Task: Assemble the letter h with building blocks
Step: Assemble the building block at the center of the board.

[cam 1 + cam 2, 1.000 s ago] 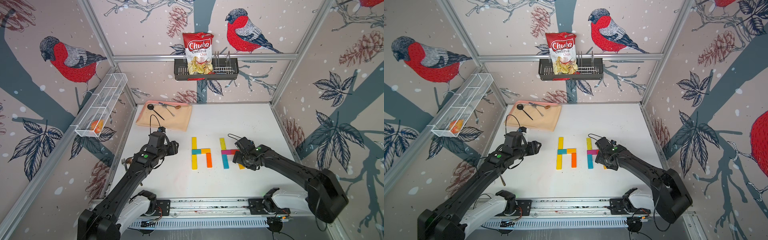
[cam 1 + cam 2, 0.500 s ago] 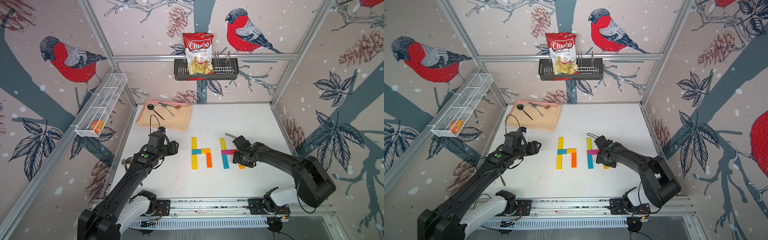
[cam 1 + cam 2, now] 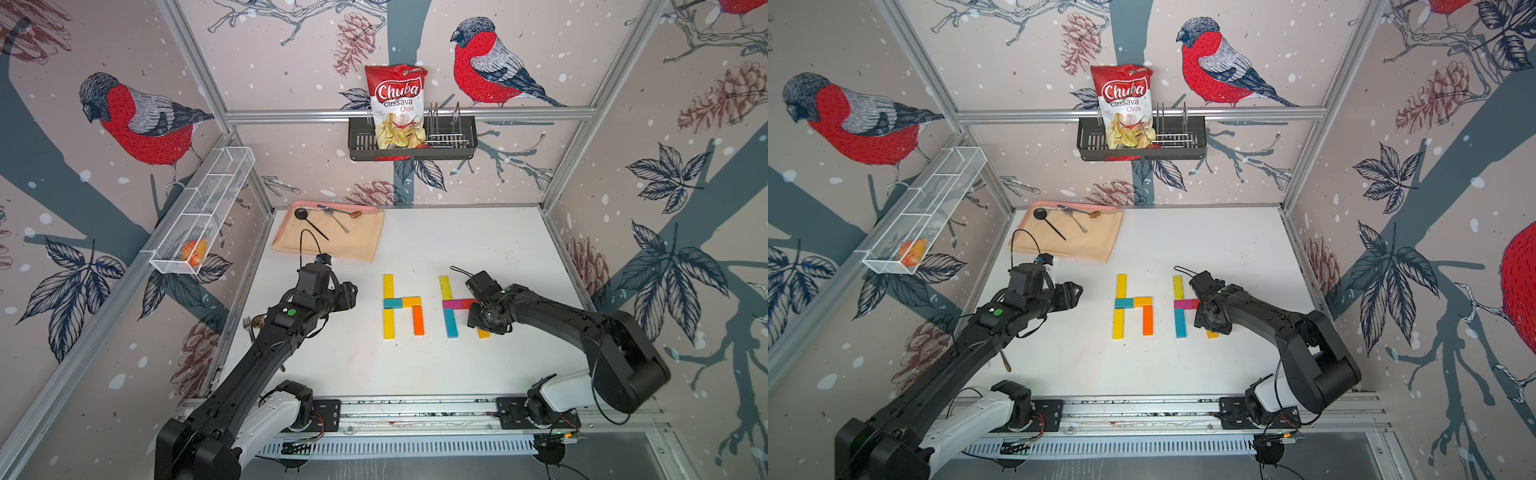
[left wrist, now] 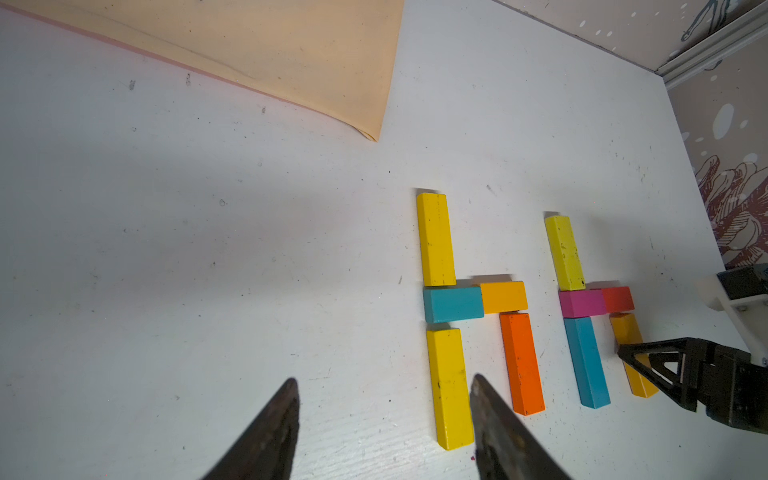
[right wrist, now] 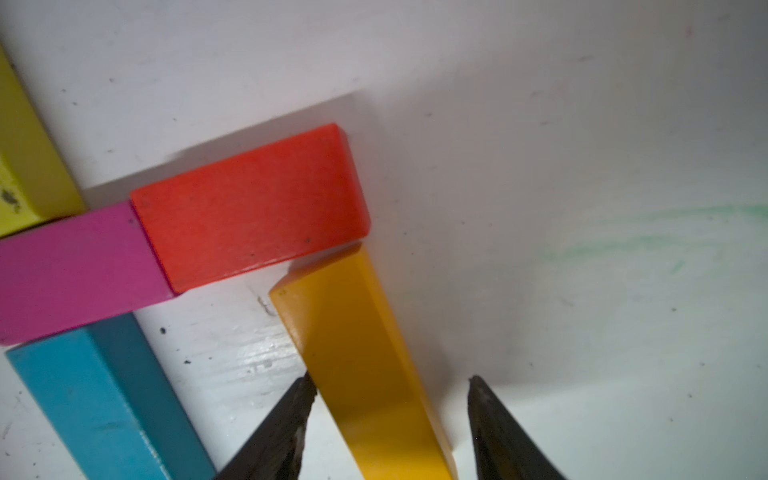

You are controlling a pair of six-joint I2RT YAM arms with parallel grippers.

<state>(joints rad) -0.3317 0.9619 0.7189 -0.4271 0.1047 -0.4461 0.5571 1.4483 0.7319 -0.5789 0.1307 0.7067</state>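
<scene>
amber block [image 5: 365, 353] is lying flat on the white table [image 3: 457, 249], slightly askew, its end meeting the long side of the red block [image 5: 249, 208]. the right gripper [image 5: 390, 381] is straddling it with jaws apart: one fingertip is touching its side, while the other is standing off with a gap. red is butting against the magenta block [image 5: 75, 266], which is sitting between the yellow block [image 5: 25, 166] and the teal block [image 5: 104, 395]. the left gripper [image 4: 384, 378] is hovering with jaws parted, nothing between them, beside a second h [image 3: 392, 303].

left block group [image 3: 392, 303] beside right block group [image 3: 451, 325] on the table [image 3: 457, 241], cloth [image 3: 357, 243] behind them, leftward
</scene>
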